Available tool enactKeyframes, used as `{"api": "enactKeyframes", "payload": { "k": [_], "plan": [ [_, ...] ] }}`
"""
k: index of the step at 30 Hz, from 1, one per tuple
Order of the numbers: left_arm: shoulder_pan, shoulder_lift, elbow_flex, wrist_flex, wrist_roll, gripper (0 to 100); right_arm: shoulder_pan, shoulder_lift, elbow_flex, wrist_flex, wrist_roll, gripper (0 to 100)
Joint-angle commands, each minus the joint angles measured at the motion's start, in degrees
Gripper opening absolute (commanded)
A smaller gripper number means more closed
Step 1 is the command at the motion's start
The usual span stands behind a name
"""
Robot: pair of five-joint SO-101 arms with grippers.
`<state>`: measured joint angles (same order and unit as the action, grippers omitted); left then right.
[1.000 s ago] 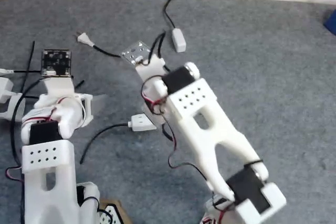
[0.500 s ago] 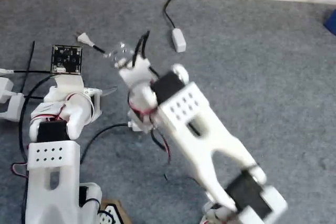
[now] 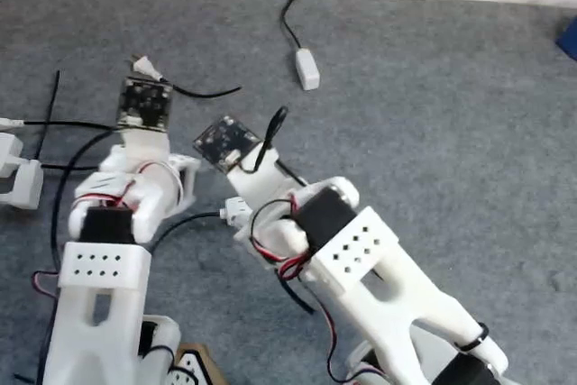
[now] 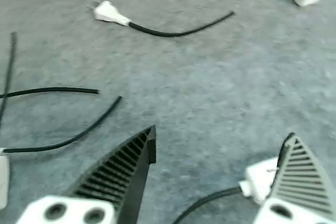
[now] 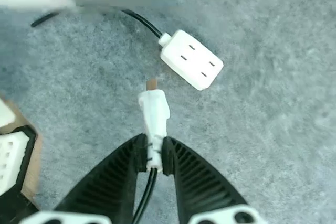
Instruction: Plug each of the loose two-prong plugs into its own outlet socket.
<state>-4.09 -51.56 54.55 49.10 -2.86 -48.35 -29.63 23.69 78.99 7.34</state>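
Note:
In the right wrist view my right gripper (image 5: 154, 141) is shut on a white two-prong plug (image 5: 153, 109). Its prongs point at a white outlet socket (image 5: 191, 59) lying just ahead on the grey carpet. The high view has that socket (image 3: 236, 211) between the two arms. My left gripper (image 4: 221, 134) is open above bare carpet, and the same socket (image 4: 260, 182) peeks out beside one finger. A loose white plug (image 3: 144, 67) with a black cord lies farther off, also seen from the left wrist (image 4: 107, 11). Another socket (image 3: 306, 69) rests at the back.
More white outlet blocks (image 3: 18, 182) and black cords lie at the left edge. A brown board with a white block (image 3: 189, 362) sits by the arm bases. A blue object (image 3: 570, 38) is at the right edge. Carpet to the right is open.
The right arm swung back from the far plug area toward the near side, ending over the socket between the arms. The left arm shifted forward and to the right.

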Motion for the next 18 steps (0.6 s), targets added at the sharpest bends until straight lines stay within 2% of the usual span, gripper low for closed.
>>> {"api": "enactKeyframes", "payload": {
  "k": [1, 11, 18],
  "plan": [
    [3.1, 0.0, -0.3, 0.6, 0.4, 36, -1.6, -2.0, -0.4, -1.0, -0.9, 0.6],
    [5.2, -0.6, 3.0, 1.7, 0.3, 36, 3.9, -1.8, -4.4, -1.0, -1.6, 0.6],
    [6.7, -0.6, 3.1, 2.5, 0.4, 36, 4.2, -1.8, -4.3, -3.5, -1.8, 0.6]
  ]
}}
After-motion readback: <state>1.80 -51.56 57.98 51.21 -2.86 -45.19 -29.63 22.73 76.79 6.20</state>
